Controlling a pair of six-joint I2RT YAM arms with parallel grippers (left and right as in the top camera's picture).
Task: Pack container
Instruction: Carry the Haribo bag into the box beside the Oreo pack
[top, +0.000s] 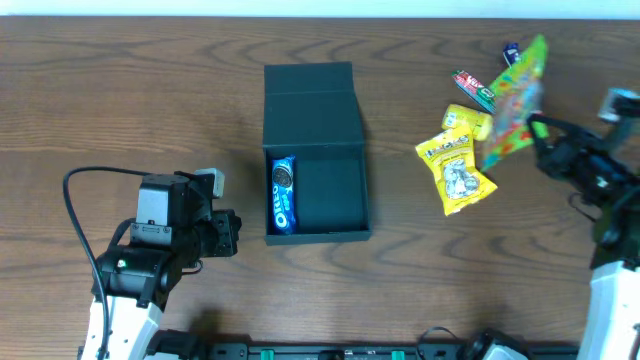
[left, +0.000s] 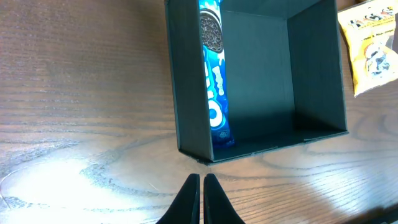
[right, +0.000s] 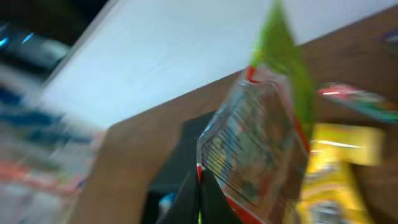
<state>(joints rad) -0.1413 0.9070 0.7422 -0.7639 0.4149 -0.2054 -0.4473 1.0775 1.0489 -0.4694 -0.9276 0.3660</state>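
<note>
Clamping a green snack packet (top: 515, 100) at the far right, the right fingers (right: 186, 199) hold what looks like the second item, while the left fingers (left: 189, 199) rest together, empty, just left of the open container (top: 335, 195) at mid-surface (top: 120, 100), which so far holds only a blue biscuit pack (top: 283, 195), with yellow packets (top: 458, 170) still to pack.

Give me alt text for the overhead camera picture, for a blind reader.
An open dark green-black container sits mid-table with a blue Oreo packet along one inner wall. The right gripper holds a green snack bag beside yellow snack packets; the left gripper sits empty near the container.
</note>
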